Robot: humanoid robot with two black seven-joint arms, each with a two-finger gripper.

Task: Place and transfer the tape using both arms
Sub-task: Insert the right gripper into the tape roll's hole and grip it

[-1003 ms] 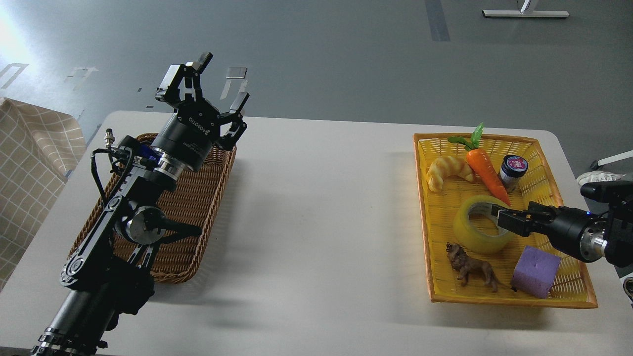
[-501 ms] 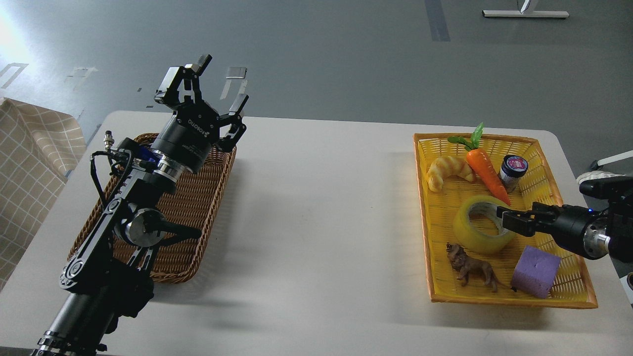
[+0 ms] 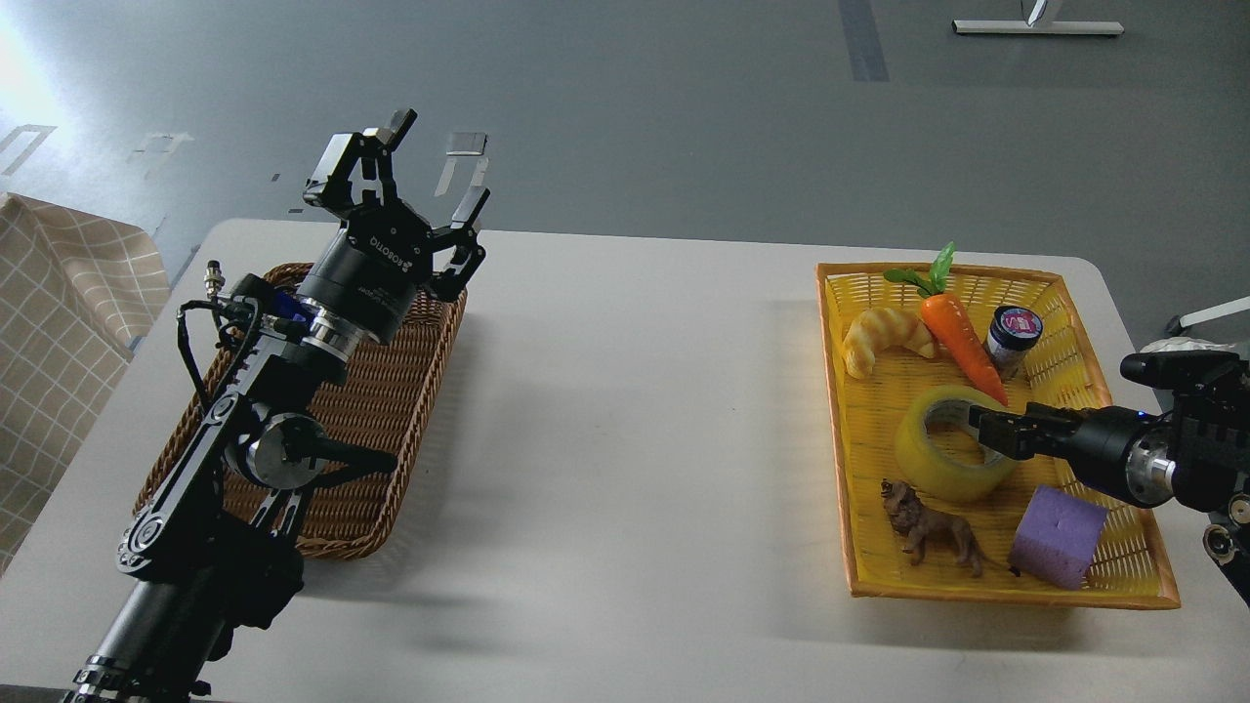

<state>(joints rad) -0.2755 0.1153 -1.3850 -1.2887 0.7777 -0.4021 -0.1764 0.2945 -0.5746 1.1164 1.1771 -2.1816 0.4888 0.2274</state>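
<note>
The tape, a translucent yellow roll with a pale core, lies flat in the yellow basket on the right of the table. My right gripper comes in from the right edge, and its dark tip sits over the right wall of the roll. Its fingers cannot be told apart, and whether they touch the tape is unclear. My left gripper is open and empty. It is raised above the far end of the brown wicker basket on the left.
The yellow basket also holds a croissant, a carrot, a small jar, a toy lion and a purple foam block, all close around the tape. A checked cloth lies beyond the table's left edge.
My right gripper came down a little and closed slightly, staying over the roll's right wall. The tape has not moved. My left arm is almost unchanged.
</note>
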